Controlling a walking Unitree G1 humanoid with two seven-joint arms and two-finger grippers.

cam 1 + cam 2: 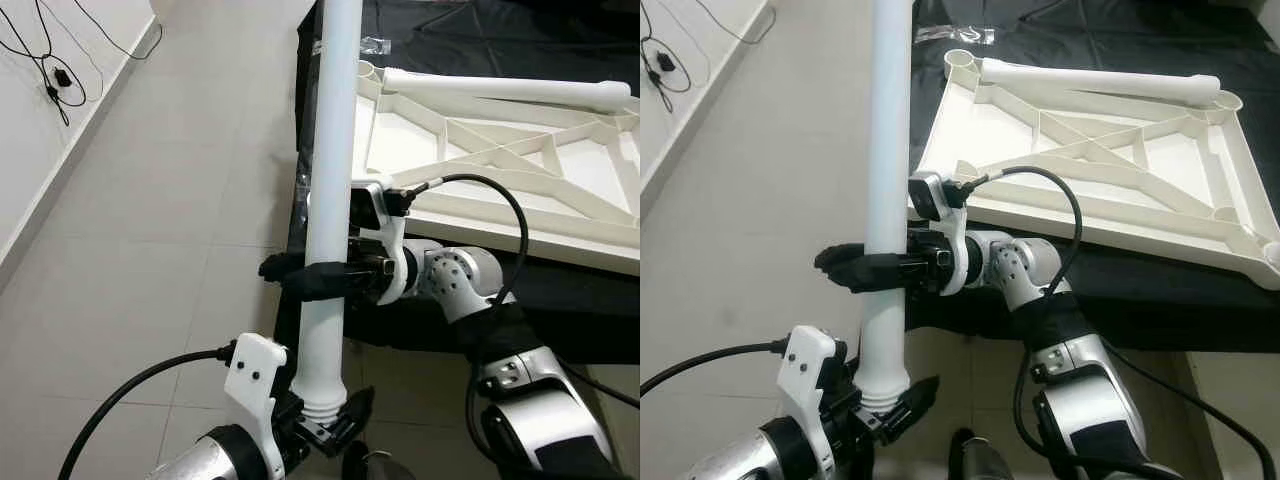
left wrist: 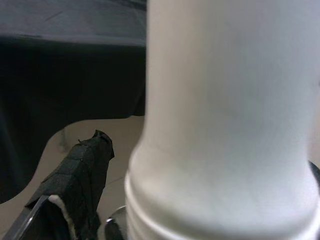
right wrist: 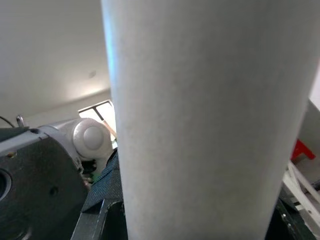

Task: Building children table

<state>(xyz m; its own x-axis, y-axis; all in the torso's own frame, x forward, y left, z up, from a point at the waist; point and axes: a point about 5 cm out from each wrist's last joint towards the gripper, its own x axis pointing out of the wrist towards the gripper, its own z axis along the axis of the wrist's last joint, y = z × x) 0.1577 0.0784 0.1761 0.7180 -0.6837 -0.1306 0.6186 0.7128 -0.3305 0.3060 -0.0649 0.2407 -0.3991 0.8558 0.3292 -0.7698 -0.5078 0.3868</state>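
Two grippers are at one upright white table leg [image 1: 328, 180]: right gripper [image 1: 310, 280] jaws clamped around mid-shaft, left gripper [image 1: 325, 420] jaws open around its ribbed lower end. The upturned tabletop [image 1: 1120, 180] lies just beyond on black cloth [image 1: 1160, 290].

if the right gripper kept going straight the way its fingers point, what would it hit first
The right gripper is clamped around the white table leg, fingers pointing toward the robot's left. Past the fingertips lies only tiled floor, then the wall, so the way looks free, though depth is unclear.
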